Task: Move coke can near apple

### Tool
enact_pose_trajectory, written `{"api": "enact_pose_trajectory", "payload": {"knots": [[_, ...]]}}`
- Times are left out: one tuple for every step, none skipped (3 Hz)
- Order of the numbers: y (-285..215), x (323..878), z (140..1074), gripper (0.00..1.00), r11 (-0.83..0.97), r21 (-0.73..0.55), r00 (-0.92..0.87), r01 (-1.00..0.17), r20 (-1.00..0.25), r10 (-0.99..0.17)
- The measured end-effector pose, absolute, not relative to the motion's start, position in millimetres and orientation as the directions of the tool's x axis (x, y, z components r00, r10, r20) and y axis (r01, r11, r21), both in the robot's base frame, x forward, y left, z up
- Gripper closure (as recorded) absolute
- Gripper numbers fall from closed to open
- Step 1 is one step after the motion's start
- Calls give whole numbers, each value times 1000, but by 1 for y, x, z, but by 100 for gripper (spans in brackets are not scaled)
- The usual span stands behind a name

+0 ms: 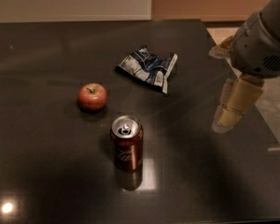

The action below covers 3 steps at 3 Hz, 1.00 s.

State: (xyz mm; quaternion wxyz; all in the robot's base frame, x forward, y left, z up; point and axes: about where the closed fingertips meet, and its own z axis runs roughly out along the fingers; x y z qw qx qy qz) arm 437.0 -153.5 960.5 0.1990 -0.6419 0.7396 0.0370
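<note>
The coke can (127,143) stands upright on the dark table (46,171), in the front middle, with its silver top and pull tab showing. The apple (92,96) sits to the can's upper left, a short gap away from it. My gripper (218,88) hangs above the table's right side, well to the right of the can and apart from it. It is open and empty: one tan finger (234,104) points down toward the table, and the other finger (221,47) is farther back.
A blue-and-white foil snack bag (148,68) lies crumpled behind the can, between it and the table's far edge. The table's right edge (266,125) runs just under my arm, with the floor beyond it. A light glare spot (7,207) shows at the front left.
</note>
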Motion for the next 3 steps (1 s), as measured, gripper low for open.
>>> {"api": "enact_pose_trajectory", "payload": {"knots": [[-120,430,949,0,100,-171,-22,-980,-407,-913],[-89,422,934,0,25,-151,43,-988,-435,-899],[-62,417,919,0,-19,-128,77,-992,-463,-883]]}}
